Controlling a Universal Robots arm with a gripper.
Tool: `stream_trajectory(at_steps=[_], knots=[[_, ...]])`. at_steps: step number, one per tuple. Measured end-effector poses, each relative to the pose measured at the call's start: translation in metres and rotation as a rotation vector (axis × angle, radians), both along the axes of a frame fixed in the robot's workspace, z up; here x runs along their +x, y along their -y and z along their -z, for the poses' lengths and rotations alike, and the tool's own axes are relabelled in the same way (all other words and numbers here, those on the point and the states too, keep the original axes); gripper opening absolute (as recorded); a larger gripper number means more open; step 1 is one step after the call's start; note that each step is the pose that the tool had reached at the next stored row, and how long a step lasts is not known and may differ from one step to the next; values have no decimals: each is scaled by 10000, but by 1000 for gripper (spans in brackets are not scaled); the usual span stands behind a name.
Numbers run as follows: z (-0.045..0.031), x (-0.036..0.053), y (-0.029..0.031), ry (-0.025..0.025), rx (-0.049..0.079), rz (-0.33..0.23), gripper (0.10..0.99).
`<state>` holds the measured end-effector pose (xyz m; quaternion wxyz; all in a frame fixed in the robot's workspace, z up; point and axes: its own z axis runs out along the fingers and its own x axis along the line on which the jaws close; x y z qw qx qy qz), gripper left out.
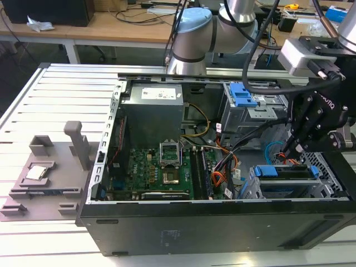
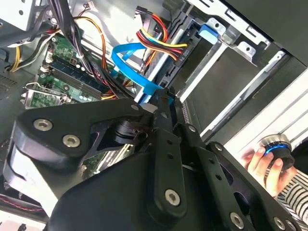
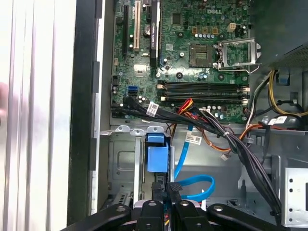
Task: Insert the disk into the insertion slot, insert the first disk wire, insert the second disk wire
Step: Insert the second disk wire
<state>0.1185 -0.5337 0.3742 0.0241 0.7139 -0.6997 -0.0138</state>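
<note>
We are looking at one open computer case (image 1: 222, 222) lying on a slatted tabletop (image 1: 61, 94), with one arm reaching into it from the exterior view's right. We are counting one motherboard (image 1: 161, 172) and one grey power supply box (image 1: 153, 114) inside. There are two drive bays carrying blue plastic: one at the far side with blue latches (image 1: 242, 94), and one nearer the camera, the insertion slot (image 1: 281, 186). The disk (image 1: 283, 172) is sitting in that slot already, its blue frame showing along the top edge of the cage. On the tabletop beside the case we are seeing one grey fixture (image 1: 50, 172) with a small square chip resting on it.

The end effector (image 1: 290, 149) is hovering just above the disk end of the slot, at the rear of the drive. In both wrist views its two black fingers (image 3: 159, 192) are standing nearly together, a narrow gap, and they seem to be pinching a small black connector (image 3: 173, 188) on the end of one blue wire (image 3: 197, 185), though we are not able to confirm the contact. That wire is looping beside the blue frame tab (image 3: 158, 156). One bundle of black, red and yellow cables (image 3: 211, 125) is crossing above it. A person's hand (image 2: 264, 168) is resting on a round knob outside the case.
</note>
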Motion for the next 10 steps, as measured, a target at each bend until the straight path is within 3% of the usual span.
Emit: stream_trajectory(at_steps=[10], knots=[[59,12,2,0,0,0,165]])
